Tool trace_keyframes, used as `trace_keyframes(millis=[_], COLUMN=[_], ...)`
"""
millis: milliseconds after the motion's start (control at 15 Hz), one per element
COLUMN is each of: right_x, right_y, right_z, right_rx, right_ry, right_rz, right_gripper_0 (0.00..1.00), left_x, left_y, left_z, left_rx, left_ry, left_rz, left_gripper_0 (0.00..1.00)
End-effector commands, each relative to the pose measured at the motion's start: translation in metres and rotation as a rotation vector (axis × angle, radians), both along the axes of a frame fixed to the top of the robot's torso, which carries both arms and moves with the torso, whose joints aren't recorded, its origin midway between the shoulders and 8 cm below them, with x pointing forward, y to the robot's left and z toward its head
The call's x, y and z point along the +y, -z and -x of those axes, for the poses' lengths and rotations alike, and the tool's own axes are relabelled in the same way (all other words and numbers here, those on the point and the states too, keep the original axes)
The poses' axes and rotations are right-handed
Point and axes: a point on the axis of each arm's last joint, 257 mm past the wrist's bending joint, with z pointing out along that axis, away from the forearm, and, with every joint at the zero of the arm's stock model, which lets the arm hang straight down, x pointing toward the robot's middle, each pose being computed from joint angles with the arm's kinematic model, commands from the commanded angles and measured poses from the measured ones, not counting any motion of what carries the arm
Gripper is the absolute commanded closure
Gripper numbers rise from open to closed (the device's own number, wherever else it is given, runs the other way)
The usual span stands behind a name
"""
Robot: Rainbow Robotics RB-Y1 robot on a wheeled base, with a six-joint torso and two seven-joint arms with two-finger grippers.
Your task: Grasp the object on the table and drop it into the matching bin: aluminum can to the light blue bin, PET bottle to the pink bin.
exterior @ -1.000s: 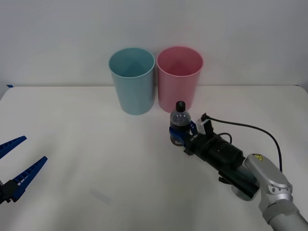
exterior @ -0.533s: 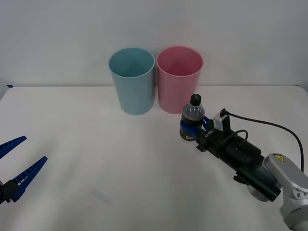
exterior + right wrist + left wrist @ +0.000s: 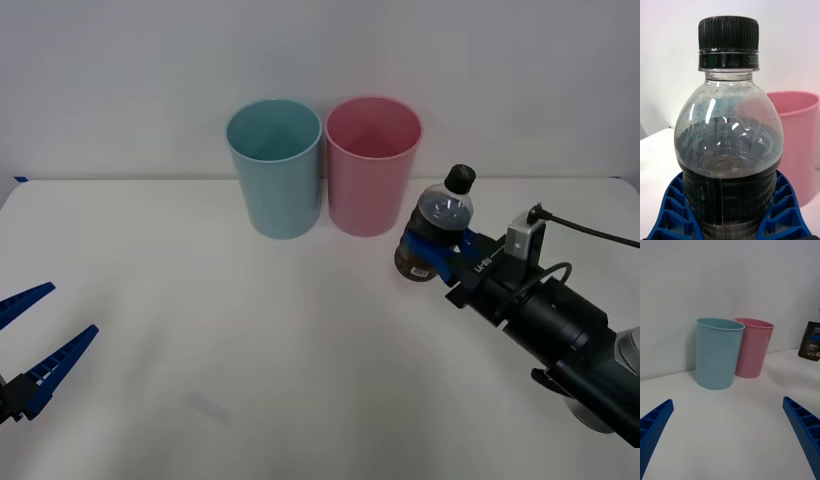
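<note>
The PET bottle (image 3: 441,213), clear with a black cap and a dark label, hangs tilted above the table (image 3: 200,300), just right of the pink bin (image 3: 372,170). My right gripper (image 3: 424,247) is shut on the bottle's lower body. In the right wrist view the blue fingers (image 3: 674,210) clasp the bottle (image 3: 728,142), with the pink bin (image 3: 797,131) behind it. The light blue bin (image 3: 275,170) stands left of the pink one, touching it. My left gripper (image 3: 72,310) rests open at the table's near left. The left wrist view has both bins (image 3: 718,352) (image 3: 752,348) and the bottle's base (image 3: 810,341).
The white tabletop spreads wide in front of the bins. A plain white wall rises right behind them. A black cable (image 3: 590,233) runs from my right wrist toward the right edge.
My right gripper has lifted the bottle off the table and carried it up and to the right, tilting it. The left arm has not moved.
</note>
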Motion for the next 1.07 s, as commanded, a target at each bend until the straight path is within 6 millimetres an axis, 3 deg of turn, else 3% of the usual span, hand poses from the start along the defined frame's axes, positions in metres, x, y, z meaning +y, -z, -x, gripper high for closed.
trace_keyframes(millis=[67,333,600,733,1067], right_x=[0.003,0.004,0.01,0.017,0.036], right_y=[-0.039,-0.082,-0.122,-0.137,-0.151], right_z=[0.007,0.002,-0.017,-0.032,-0.087], right_rx=[-0.009,-0.027,-0.061,-0.073,-0.085], right_ry=[-0.014,-0.033,-0.05,-0.067,-0.069], right_rz=[-0.062,-0.105,-0.104,-0.096,-0.032], right_gripper_0=[1.0,1.0,1.0,1.0,1.0], left_x=[0.0,0.0,0.0,0.0,0.0], left_y=[0.0,0.0,0.0,0.0,0.0], left_z=[0.0,0.0,0.0,0.0,0.0], left_rx=[0.0,0.0,0.0,0.0,0.0], left_ry=[0.0,0.0,0.0,0.0,0.0], left_rz=[0.0,0.0,0.0,0.0,0.0], left_gripper_0=[0.0,0.0,0.0,0.0,0.0])
